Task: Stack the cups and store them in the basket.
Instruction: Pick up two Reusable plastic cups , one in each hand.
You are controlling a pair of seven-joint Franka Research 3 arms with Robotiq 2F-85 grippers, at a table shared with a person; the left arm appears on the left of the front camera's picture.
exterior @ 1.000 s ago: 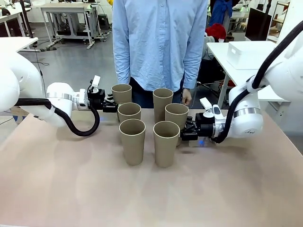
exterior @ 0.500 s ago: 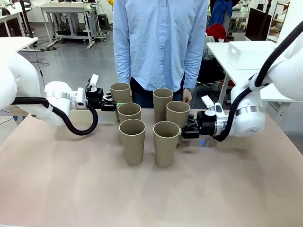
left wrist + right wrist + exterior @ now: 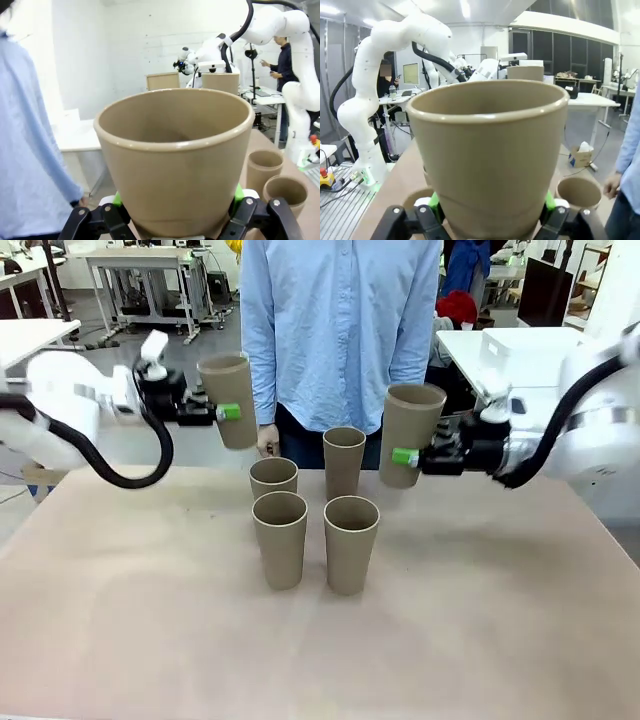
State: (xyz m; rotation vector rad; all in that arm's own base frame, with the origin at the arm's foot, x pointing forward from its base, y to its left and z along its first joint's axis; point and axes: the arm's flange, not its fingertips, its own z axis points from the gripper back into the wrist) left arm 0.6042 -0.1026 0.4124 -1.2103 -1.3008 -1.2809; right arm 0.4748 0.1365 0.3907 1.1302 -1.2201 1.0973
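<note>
Both arms hold tan cups in the air above the table. My left gripper (image 3: 227, 412) is shut on one cup (image 3: 228, 398), gripping its lower half; in the left wrist view that cup (image 3: 175, 155) sits between the green pads (image 3: 118, 198). My right gripper (image 3: 404, 456) is shut on another cup (image 3: 410, 430), also seen from close up as a cup (image 3: 490, 150) in the right wrist view. Several more cups stand upright on the table in two rows: back left (image 3: 273, 478), back right (image 3: 344, 460), front left (image 3: 280, 538), front right (image 3: 351, 543). The basket is out of view.
A person in a light blue shirt (image 3: 335, 330) stands at the far edge, one hand (image 3: 267, 440) hanging just behind the back left cup. The brown table (image 3: 320, 660) has bare room in front and to both sides. A white box (image 3: 515, 352) sits on a side table.
Both grippers have lifted their cups off the table and now hold them well above the standing cups. The left has also drawn back to the left.
</note>
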